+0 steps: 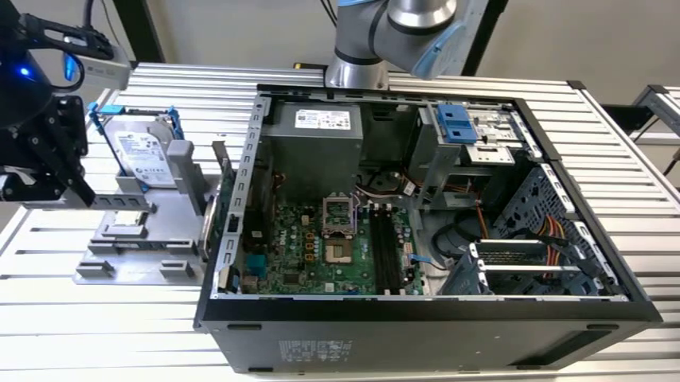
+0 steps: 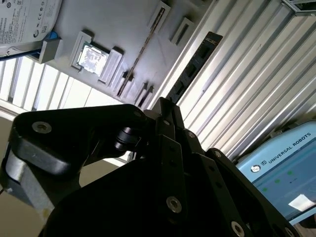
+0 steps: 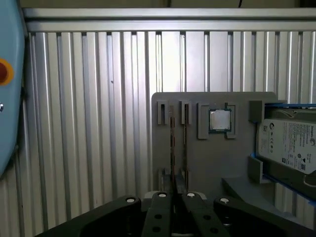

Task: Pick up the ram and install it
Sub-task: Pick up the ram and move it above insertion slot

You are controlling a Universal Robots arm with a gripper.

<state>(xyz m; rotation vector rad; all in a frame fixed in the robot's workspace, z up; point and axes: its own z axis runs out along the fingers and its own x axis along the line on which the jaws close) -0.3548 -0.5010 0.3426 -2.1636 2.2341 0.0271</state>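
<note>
My gripper (image 3: 174, 193) hangs above the grey parts holder (image 3: 207, 163), its black fingers drawn together. From the fingertips a slim dark stick with chips, the ram (image 2: 193, 66), reaches out over the slatted table; in the first wrist view the ram (image 3: 172, 148) is a thin edge-on line. In the exterior view the gripper (image 1: 44, 155) is a black mass at the left, beside the holder (image 1: 138, 239). The black motherboard slots (image 1: 383, 247) lie inside the open computer case (image 1: 425, 306), far from the gripper.
On the holder are a silver hard drive in a blue frame (image 1: 140, 155) and a small square silver chip (image 3: 219, 121). A second thin line (image 2: 143, 49) runs along a holder slot. A blue teach pendant (image 2: 284, 168) lies on the table.
</note>
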